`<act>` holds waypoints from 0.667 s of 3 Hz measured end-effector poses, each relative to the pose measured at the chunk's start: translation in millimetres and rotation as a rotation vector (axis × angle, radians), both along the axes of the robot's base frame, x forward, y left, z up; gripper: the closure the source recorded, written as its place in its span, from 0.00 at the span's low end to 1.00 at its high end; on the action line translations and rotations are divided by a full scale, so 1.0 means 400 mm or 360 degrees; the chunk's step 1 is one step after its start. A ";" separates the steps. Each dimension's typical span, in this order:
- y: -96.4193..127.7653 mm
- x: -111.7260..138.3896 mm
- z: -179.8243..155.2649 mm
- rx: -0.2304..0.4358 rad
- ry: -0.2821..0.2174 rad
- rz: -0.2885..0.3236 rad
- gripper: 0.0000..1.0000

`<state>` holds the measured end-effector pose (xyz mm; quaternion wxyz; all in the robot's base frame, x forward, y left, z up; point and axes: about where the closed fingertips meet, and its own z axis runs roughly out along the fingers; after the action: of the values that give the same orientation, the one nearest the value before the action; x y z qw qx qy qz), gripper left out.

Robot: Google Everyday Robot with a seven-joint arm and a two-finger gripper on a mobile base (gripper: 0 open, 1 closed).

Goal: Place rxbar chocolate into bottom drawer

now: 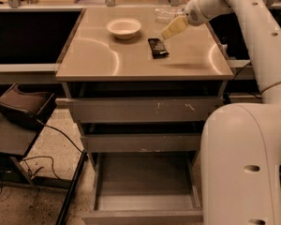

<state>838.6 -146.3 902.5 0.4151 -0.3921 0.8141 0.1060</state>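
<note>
The rxbar chocolate [158, 48], a small dark flat bar, lies on the cabinet top right of centre. My gripper [167, 33], pale yellow at the end of the white arm, points down and to the left, its tip just above the bar's far right end. It holds nothing that I can see. The bottom drawer [143, 215], the lowest of three grey drawers, is pulled out, and its tray shows nothing inside.
A white bowl [124, 27] sits on the cabinet top [98, 60], left of the bar. A clear plastic bottle [163, 14] lies behind the gripper. The two upper drawers [145, 110] stand slightly out. A dark chair [18, 111] with cables is at the left. My white body [243, 163] fills the lower right.
</note>
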 end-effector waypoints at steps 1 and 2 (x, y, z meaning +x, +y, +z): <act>0.005 0.034 -0.023 0.0066 0.0018 -0.0045 0.00; 0.006 0.037 -0.023 0.0070 0.0015 -0.0047 0.00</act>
<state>853.4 -144.0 893.3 0.4212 -0.3704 0.8192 0.1196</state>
